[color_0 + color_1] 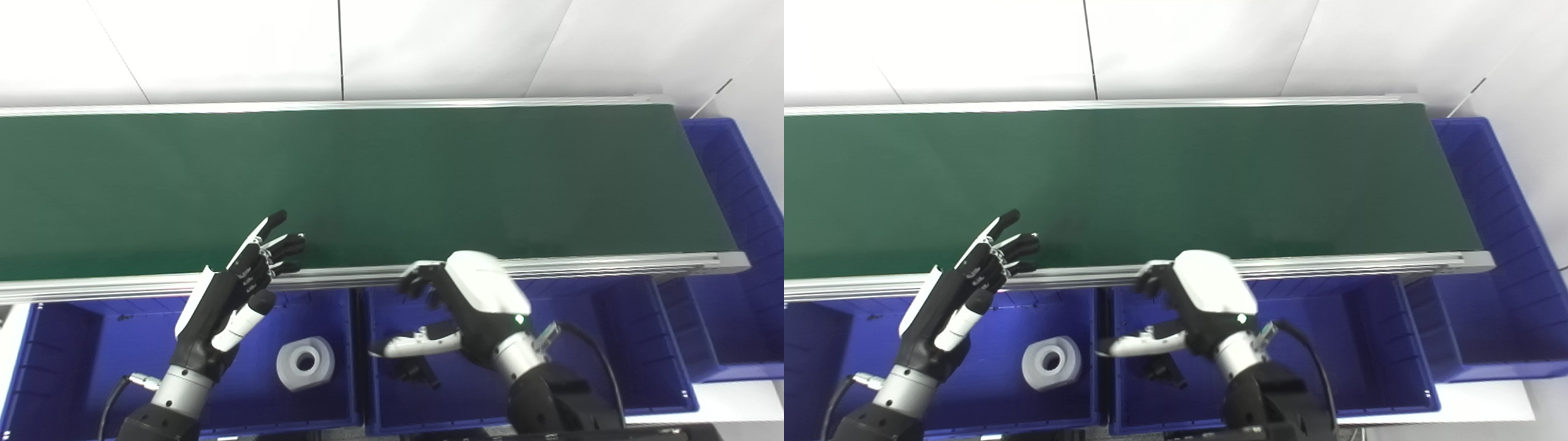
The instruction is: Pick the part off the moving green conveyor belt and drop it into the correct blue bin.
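Note:
The green conveyor belt (367,177) runs across the view and carries no part. My left hand (236,288) is open and empty, its fingers reaching over the belt's near rail above the left blue bin (92,355). A white ring-shaped part (305,362) lies in that bin. My right hand (456,306) is open and empty over the middle blue bin (600,343), fingers spread and pointing left. A small black part (416,372) lies in the middle bin below its thumb.
A third blue bin (741,245) stands at the belt's right end. The silver rail (582,264) borders the belt's near edge, above the bins. A white wall lies behind the belt.

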`<state>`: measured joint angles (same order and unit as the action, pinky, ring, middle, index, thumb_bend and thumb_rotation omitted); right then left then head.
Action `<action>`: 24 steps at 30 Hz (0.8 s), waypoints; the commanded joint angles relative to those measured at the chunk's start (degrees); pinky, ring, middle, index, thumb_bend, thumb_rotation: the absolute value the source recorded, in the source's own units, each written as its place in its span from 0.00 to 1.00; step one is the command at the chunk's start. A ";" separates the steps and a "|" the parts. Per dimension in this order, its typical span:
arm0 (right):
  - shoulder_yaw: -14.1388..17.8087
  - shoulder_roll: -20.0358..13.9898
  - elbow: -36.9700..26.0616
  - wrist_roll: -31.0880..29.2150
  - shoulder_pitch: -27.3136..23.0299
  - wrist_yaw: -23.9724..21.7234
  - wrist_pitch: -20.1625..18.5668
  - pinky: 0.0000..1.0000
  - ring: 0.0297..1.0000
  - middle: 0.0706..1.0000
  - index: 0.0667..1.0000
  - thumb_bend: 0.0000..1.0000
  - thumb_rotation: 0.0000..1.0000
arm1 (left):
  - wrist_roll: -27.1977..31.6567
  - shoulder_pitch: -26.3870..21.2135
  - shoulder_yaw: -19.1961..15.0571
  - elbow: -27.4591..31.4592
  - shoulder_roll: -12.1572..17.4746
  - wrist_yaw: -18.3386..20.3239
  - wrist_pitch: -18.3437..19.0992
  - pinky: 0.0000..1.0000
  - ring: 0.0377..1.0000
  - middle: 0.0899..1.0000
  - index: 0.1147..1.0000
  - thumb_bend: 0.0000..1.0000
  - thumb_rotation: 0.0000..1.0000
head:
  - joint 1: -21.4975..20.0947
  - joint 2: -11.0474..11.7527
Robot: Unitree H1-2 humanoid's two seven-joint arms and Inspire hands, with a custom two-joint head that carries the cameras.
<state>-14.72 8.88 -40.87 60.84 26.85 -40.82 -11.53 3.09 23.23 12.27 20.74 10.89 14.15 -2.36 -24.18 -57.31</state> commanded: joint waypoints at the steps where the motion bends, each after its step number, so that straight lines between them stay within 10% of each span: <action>1: 1.85 4.61 -1.14 -14.76 2.60 3.37 -5.12 0.49 0.55 0.60 0.61 0.67 0.91 | -0.60 0.03 0.70 0.97 -0.93 -0.07 -3.05 0.77 0.83 0.82 0.93 0.73 0.81 | 0.73 0.05; 5: 4.86 9.10 4.03 -30.37 6.29 10.13 -4.87 0.53 0.57 0.60 0.64 0.75 0.91 | -1.87 0.76 1.37 -0.14 -2.00 -0.74 -4.13 0.76 0.82 0.81 0.91 0.71 0.79 | 4.22 0.90; 9: 3.49 6.48 11.61 -36.91 7.63 19.63 6.22 0.59 0.64 0.68 0.67 0.77 0.95 | -2.51 1.83 2.09 -0.70 -3.11 -1.04 -3.99 0.77 0.83 0.81 0.91 0.72 0.78 | 8.03 1.95; 24: -0.33 -6.10 30.10 -42.61 5.52 35.55 32.05 0.74 0.82 0.84 0.79 0.83 1.00 | -5.50 5.40 4.69 -4.42 -4.69 -1.94 -7.15 0.83 0.87 0.82 0.92 0.76 0.79 | 15.09 8.99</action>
<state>-14.26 2.57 -10.12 18.69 32.37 -6.52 16.26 -1.91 27.99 16.90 15.09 6.33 12.69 -6.72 -9.14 -48.25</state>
